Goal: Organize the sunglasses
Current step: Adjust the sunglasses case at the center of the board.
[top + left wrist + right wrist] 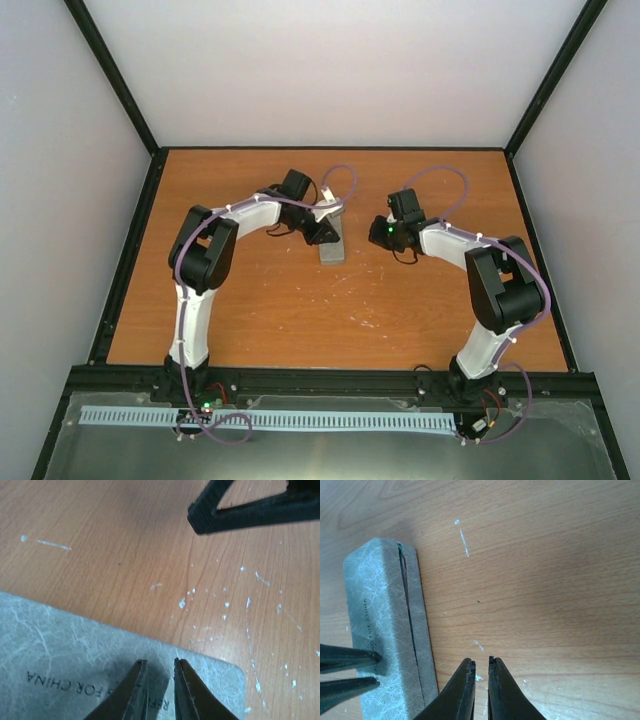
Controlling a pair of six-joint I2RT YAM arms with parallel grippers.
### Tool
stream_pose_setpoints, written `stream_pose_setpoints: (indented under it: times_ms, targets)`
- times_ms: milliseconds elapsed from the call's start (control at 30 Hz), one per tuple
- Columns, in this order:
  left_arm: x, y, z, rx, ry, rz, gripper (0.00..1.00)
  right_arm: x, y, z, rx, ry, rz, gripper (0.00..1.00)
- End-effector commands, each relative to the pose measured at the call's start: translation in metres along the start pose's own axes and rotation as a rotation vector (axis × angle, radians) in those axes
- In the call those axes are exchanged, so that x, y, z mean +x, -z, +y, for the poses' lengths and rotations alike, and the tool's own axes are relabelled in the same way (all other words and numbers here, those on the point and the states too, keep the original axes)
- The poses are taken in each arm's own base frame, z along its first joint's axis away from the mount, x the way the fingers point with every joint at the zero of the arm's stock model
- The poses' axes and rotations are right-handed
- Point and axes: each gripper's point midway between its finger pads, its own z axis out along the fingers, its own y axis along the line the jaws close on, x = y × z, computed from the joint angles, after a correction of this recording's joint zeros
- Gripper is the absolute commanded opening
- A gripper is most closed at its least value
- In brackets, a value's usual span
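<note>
The grey case (pixel 332 250) lies closed at the table's middle; a thin dark seam runs along its side in the right wrist view (pixel 380 610). The red sunglasses are not in view anywhere. My left gripper (pixel 324 232) is over the case's top, its fingers nearly together with a narrow gap and nothing between them (pixel 160 662); the grey lid (pixel 90 645) with printed text lies right under the tips. My right gripper (pixel 376 230) hovers over bare wood just right of the case, its fingers nearly together and empty (pixel 481 660).
The wooden table (pixel 300 300) has white scuff marks. Black frame rails (pixel 130 250) border it, with white walls behind. The left gripper's fingers (pixel 350 672) show at the right wrist view's lower left, on the case. A right finger (pixel 240 515) shows at the left wrist view's top.
</note>
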Motion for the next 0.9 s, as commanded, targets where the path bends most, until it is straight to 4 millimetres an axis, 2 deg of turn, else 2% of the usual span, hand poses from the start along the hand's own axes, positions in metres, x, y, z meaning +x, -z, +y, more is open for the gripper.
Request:
stream_pose_setpoints:
  times_ms: [0, 33, 100, 133, 200, 267, 400, 467, 633, 867]
  targets:
    - [0.011, 0.011, -0.017, -0.019, 0.016, 0.071, 0.20, -0.015, 0.004, 0.013, -0.053, 0.005, -0.041, 0.09]
    - [-0.001, 0.021, -0.020, -0.033, 0.003, 0.044, 0.22, -0.016, 0.002, 0.014, -0.054, 0.006, -0.040, 0.09]
    - [-0.024, 0.044, -0.025, -0.071, -0.019, -0.018, 0.38, -0.019, 0.000, 0.014, -0.049, 0.008, -0.045, 0.09]
    - [-0.034, 0.055, -0.026, -0.091, -0.027, -0.045, 0.42, -0.020, 0.001, 0.014, -0.044, 0.007, -0.049, 0.09]
    - [-0.050, 0.077, -0.024, -0.134, -0.019, -0.095, 0.45, -0.025, 0.002, 0.015, -0.035, 0.011, -0.062, 0.11]
    - [-0.059, 0.097, -0.015, -0.181, 0.010, -0.132, 0.38, -0.027, -0.001, 0.014, -0.013, 0.022, -0.049, 0.12]
    - [-0.036, 0.106, 0.011, -0.234, 0.067, -0.068, 0.20, -0.019, -0.022, 0.021, 0.024, 0.073, 0.039, 0.09]
    - [-0.025, 0.108, 0.021, -0.254, 0.084, -0.045, 0.17, -0.014, -0.032, 0.027, 0.031, 0.084, 0.072, 0.08]
    - [-0.013, 0.106, 0.034, -0.275, 0.100, -0.013, 0.16, 0.007, -0.055, 0.027, 0.066, 0.061, 0.155, 0.06]
    - [-0.015, 0.109, 0.033, -0.281, 0.102, -0.021, 0.16, 0.043, -0.065, 0.035, 0.078, 0.106, 0.242, 0.05]
